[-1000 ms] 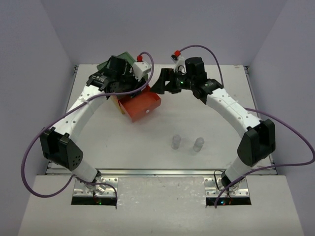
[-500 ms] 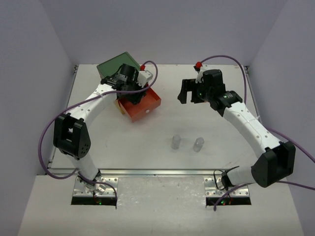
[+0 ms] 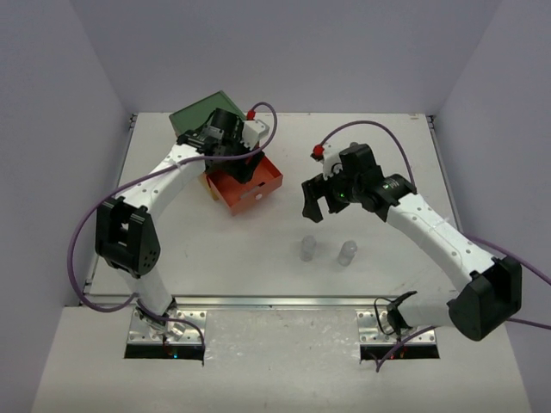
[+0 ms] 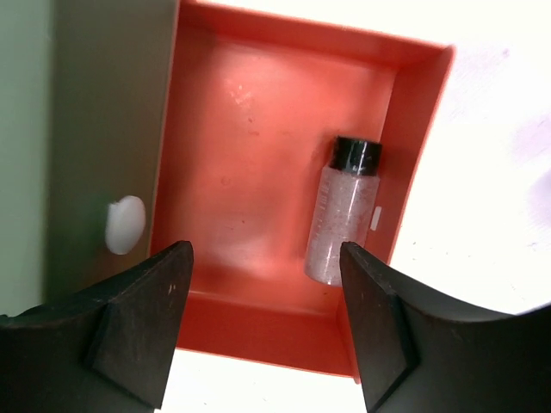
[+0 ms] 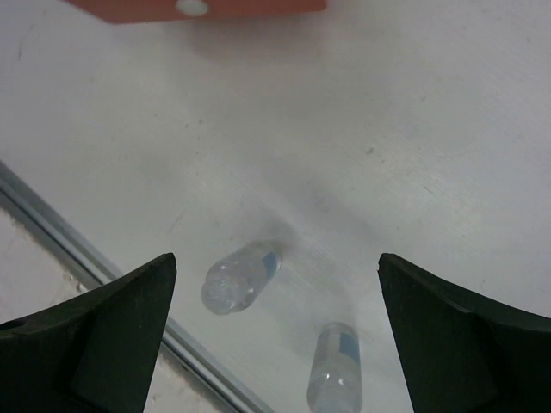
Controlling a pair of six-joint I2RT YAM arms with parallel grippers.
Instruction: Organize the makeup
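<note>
- Left gripper: my jaws stand apart with nothing between them. It hangs above the orange drawer, looking down into it at a slant.
- Capped bottle: clear body, black cap. It lies on its side on the drawer floor, close along one wall, and is apart from my fingers.
- The orange drawer is pulled out of the drawer chest, which has a green top and sits at the far left of the table.
- White knob: it sits on the dull green face just beside the open drawer.
- Right gripper: my jaws are spread wide and empty. It hovers over bare table, on the near side of the orange drawer, whose front edge shows at the top of the right wrist view.
- First loose bottle: clear, with a pale blue patch, standing on the table below and ahead of the right gripper. It is not touched.
- Second loose bottle: the same kind, near the first but apart from it.
- Top view: both loose bottles stand upright around mid-table, nearer the front edge. The right gripper is just beyond them, well apart from the left one.
</note>
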